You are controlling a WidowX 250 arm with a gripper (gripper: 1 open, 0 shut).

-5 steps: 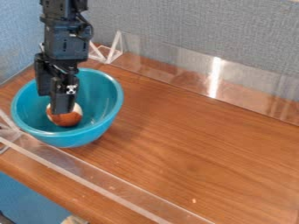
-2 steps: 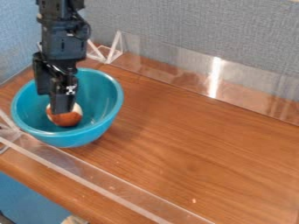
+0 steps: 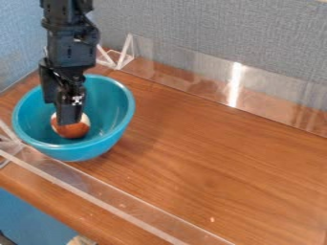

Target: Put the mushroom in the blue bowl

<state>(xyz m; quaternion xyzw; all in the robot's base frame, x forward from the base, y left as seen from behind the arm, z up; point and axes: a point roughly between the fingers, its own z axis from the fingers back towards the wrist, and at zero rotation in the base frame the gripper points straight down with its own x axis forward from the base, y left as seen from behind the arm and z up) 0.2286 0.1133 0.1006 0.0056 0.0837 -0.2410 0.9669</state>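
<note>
The blue bowl (image 3: 107,129) stands at the left end of the wooden table. Inside it lies the mushroom (image 3: 73,126), its reddish-brown cap showing just below the gripper's fingers. My gripper (image 3: 64,103) hangs straight down into the bowl right above the mushroom, jaws open, with black fingers (image 3: 49,96) a little apart from the cap. Part of the mushroom is hidden behind the fingers.
Low clear acrylic walls (image 3: 230,81) run along the table's back and front edges. The wooden tabletop (image 3: 217,163) stretches to the right of the bowl. A grey fabric wall rises behind.
</note>
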